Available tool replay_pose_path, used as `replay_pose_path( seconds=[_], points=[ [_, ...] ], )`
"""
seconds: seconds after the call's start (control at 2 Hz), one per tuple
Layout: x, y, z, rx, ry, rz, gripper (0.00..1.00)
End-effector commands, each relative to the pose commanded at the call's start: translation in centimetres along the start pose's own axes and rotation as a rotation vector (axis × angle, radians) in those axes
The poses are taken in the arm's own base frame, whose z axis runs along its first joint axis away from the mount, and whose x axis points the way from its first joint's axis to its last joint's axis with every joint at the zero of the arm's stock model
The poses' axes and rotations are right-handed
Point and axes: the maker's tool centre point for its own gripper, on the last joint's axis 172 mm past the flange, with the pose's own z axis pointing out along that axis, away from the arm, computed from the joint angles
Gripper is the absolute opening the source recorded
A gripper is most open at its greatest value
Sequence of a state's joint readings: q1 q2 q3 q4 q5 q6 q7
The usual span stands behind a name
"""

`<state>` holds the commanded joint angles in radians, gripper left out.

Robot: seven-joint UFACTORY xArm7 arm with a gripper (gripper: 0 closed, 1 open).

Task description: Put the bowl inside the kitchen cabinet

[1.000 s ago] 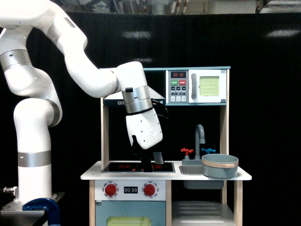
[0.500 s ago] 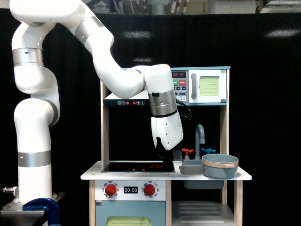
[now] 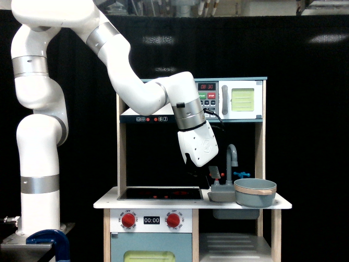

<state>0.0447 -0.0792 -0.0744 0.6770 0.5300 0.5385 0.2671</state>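
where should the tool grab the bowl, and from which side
Probably the bowl's tan rim, pinched from above with one finger inside and one outside. It sits upright with its mouth open upward on the counter, and the wall looks too wide to span. The near-left edge suits best, since the tool hangs just left of it by the faucet.

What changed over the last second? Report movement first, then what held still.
The gripper swung from above the stovetop toward the exterior view's right, now near the faucet, tilted toward the bowl. Nothing was grasped. The bowl stayed on the counter beside the sink.
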Motion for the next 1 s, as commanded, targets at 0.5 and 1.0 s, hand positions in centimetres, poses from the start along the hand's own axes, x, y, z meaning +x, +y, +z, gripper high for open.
replay_pose_path(
  seconds=[0.5,1.0],
  points=[
    [1.3,-2.7,-0.8,0.086,-0.112,-0.035,1.0],
    [1.3,-3.9,-3.0,0.153,0.082,0.281,1.0]
  ],
)
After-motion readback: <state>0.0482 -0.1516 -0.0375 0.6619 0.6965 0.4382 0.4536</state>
